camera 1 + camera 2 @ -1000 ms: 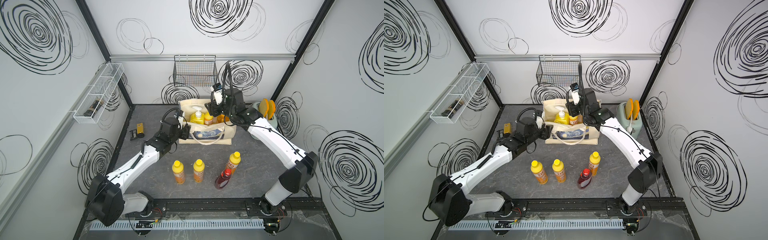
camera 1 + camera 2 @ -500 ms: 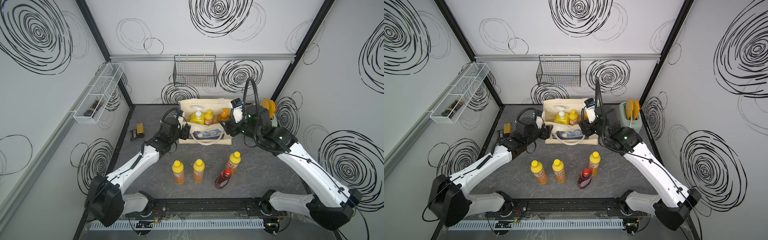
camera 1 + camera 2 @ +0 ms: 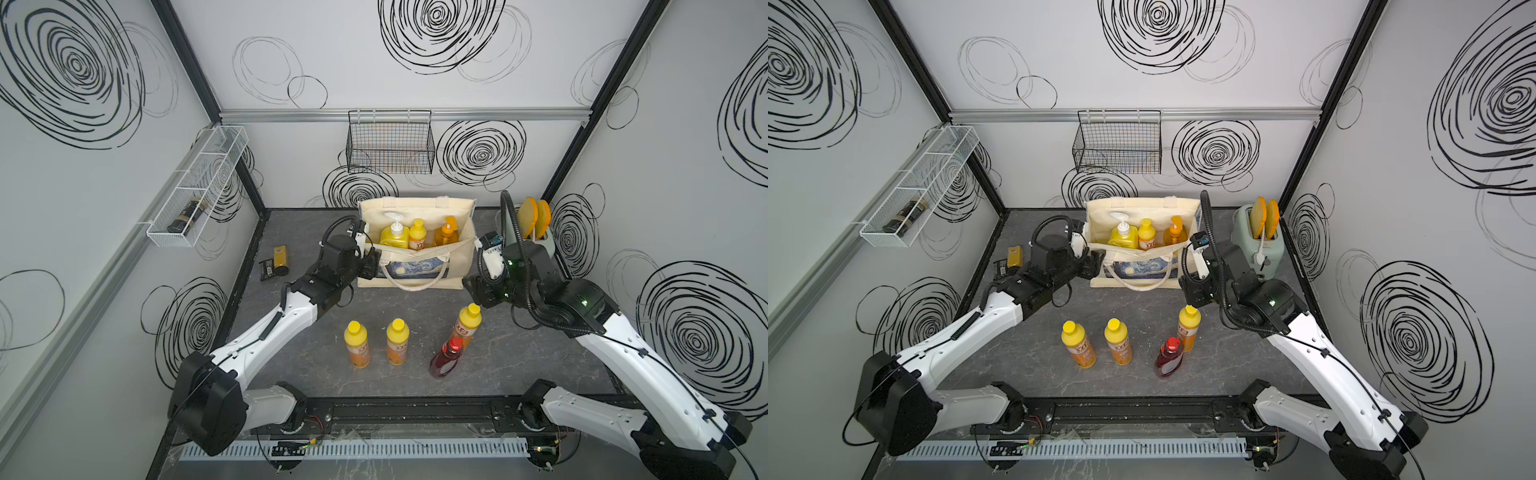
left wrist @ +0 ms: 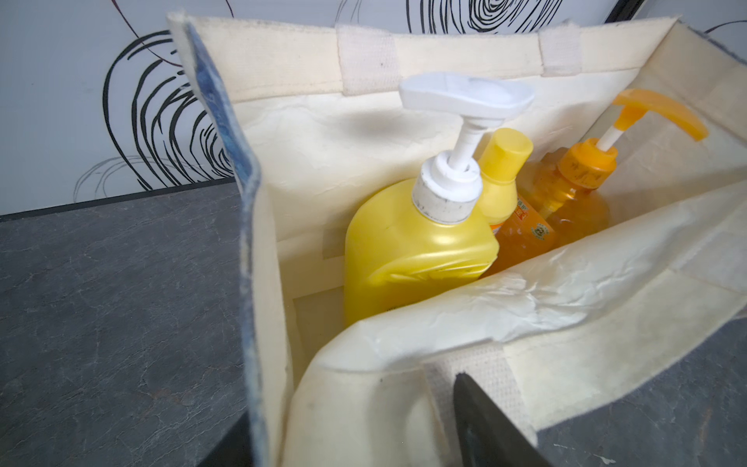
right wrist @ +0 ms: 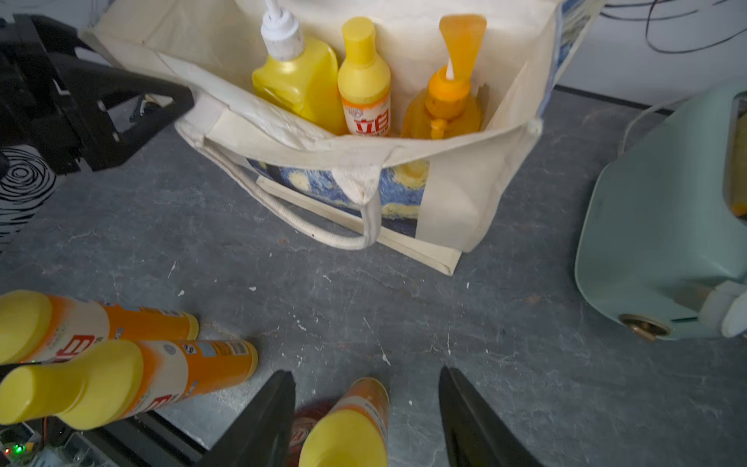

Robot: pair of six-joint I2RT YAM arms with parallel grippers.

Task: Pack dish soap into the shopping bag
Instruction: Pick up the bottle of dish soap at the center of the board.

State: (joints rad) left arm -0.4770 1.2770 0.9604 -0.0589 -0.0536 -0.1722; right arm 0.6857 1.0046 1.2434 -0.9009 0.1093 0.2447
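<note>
Grey tabletop (image 3: 519, 365), orange soap bottles (image 3: 398, 343) standing upright (caps skyward)

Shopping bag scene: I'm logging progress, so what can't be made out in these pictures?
- Left gripper: the left wrist view's bottom edge cuts off its fingers; whether it grips the shopping bag is unclear.
- Dark-red bottle: right wrist view, mostly hidden behind an orange bottle.
- Three bagged bottles: the bag's front wall hides their bases in every view.
- Dark item in the white wire shelf: too small to identify in both top views.
</note>
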